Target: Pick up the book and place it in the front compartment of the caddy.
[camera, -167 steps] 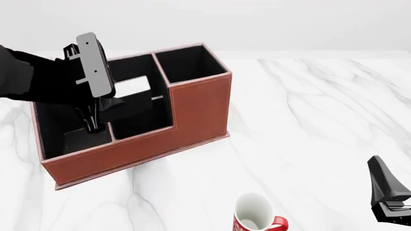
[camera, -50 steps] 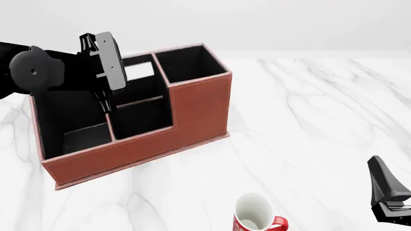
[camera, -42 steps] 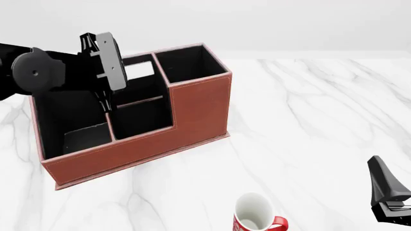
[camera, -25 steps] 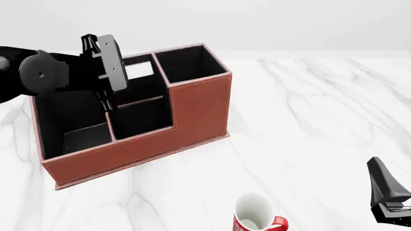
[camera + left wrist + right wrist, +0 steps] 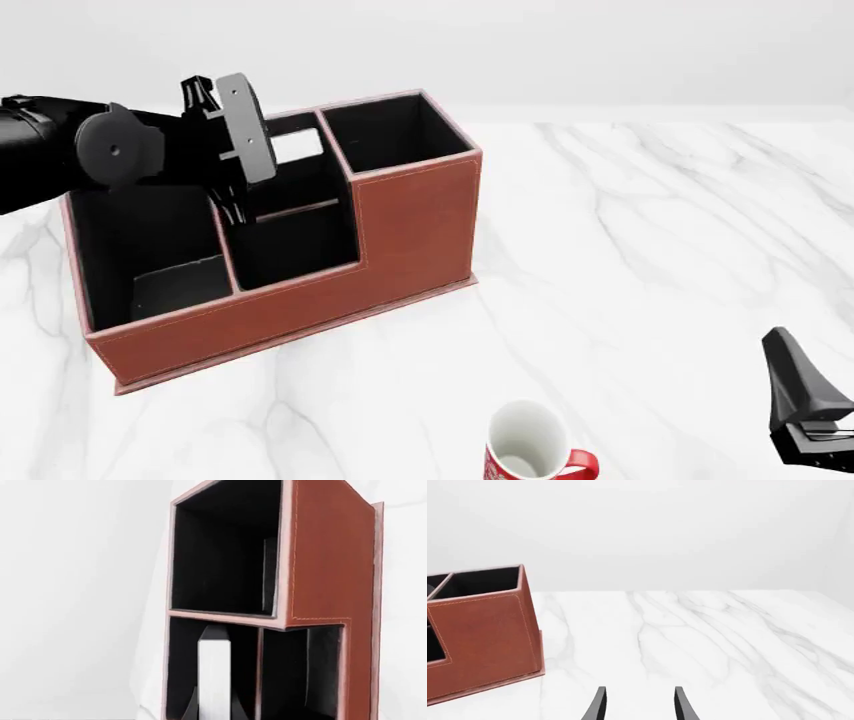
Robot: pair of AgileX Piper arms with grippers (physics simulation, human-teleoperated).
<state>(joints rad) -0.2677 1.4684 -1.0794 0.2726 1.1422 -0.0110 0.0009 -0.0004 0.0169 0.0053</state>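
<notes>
The left gripper (image 5: 213, 702) is grasping the book (image 5: 215, 667). In the left wrist view its dark fingers are flanking the white page edges closely on both sides, and the black cover is showing at the book's far end. In the front view the book (image 5: 296, 145) is hanging above the caddy (image 5: 414, 230), which is standing toward the table's (image 5: 641, 250) far left corner. The book appears to be hovering over the deeper pocket behind the low partition, which is the front compartment (image 5: 296, 250), though the arm is hiding part of it.

The right gripper (image 5: 639, 707) is resting released near the table's near right corner. Its fingers are standing apart with nothing between them. A red-and-white mug (image 5: 534, 450) is sitting at the near edge, well apart from the caddy.

Judging from this, the pick-up is done and the placing is left. The front compartment is showing only its black lining, so nothing is lying in it yet. The book probably needs lowering into the pocket and letting go. The partition and the low outer wall are leaving a narrow slot, so a tilted book could be catching on a rim.
</notes>
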